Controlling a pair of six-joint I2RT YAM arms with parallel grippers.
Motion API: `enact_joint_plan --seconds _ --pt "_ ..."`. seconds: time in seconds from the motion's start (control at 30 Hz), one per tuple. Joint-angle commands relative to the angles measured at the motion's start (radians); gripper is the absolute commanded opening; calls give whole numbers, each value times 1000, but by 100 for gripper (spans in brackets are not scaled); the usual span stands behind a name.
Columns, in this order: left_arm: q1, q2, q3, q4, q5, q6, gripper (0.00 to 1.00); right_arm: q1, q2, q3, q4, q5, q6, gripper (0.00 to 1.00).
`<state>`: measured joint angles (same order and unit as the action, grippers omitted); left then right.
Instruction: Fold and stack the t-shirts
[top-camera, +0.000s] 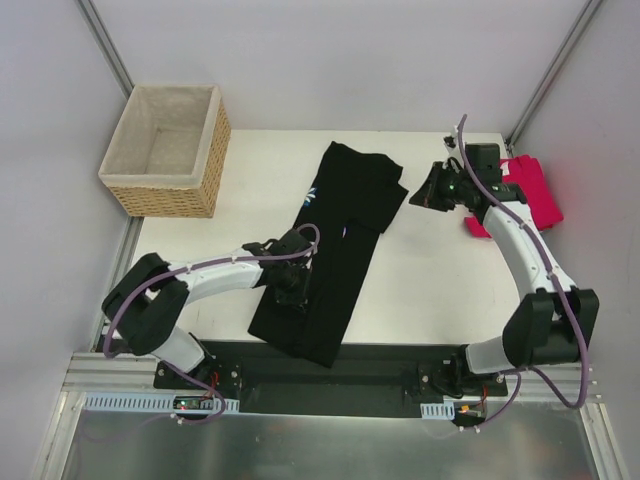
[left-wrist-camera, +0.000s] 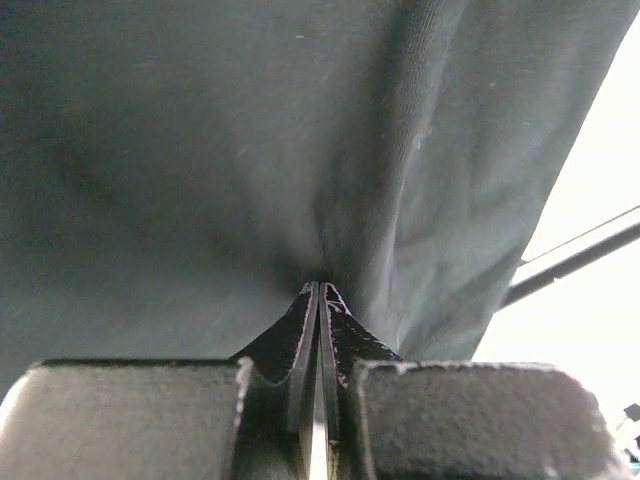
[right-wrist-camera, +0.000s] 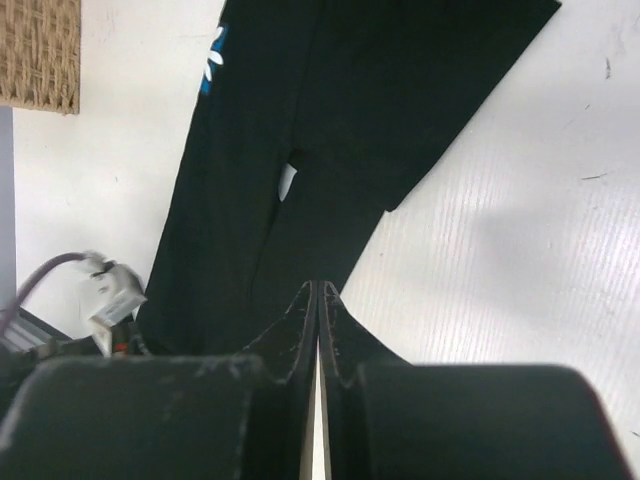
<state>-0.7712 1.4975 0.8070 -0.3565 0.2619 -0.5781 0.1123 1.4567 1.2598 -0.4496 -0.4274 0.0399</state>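
A long black cotton t-shirt (top-camera: 335, 255) lies folded lengthwise into a narrow strip. It runs diagonally across the middle of the matte white table (top-camera: 430, 280), from the near edge towards the far side. Its knit is fine and soft, with shallow creases. A sliver of the blue and white daisy print (top-camera: 312, 192) shows along its left edge, and one short sleeve juts out at the far right corner.

The left gripper (top-camera: 298, 285) sits on the near half of this shirt. Its dark ridged fingers are pressed together on a pinch of the cloth, which puckers into folds running up to the tips in the left wrist view.

The right gripper (top-camera: 420, 197) hangs above bare table just right of the sleeve. Its fingers are closed flat against each other with nothing between them.

Behind it, at the far right edge of the table, the plain pinkish-red t-shirt (top-camera: 535, 185) lies in a rumpled, roughly square heap.

A rectangular woven wicker basket (top-camera: 165, 195) with a pale cloth lining stands at the far left corner, partly past the table's edge.

The tabletop shows faint streaks and small scuffs. Pale grey walls (top-camera: 350, 60) with slim metal posts close in the space.
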Motion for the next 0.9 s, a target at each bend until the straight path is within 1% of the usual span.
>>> enact_joint_plan --seconds 0.0,0.1,0.27,0.4,0.5,0.7,0.87 --pt "-45 98 26 86 19 -25 0 4 -105 -25 -44 36 -64 1" --pt "-68 188 76 94 36 -20 0 3 -133 -27 -81 59 -74 1" --pt "-74 273 147 94 68 -9 0 3 -157 -5 -170 98 -115 1" --pt "-76 377 269 94 94 12 0 3 -182 -13 -218 125 -144 1" --pt "-76 426 343 82 89 15 0 1 -199 -31 -239 137 -158 1" --pt "-77 486 435 79 97 7 0 1 -197 -30 -265 136 -167 1" --pt "-73 486 445 71 86 21 0 0 -185 -36 -259 127 -163 1"
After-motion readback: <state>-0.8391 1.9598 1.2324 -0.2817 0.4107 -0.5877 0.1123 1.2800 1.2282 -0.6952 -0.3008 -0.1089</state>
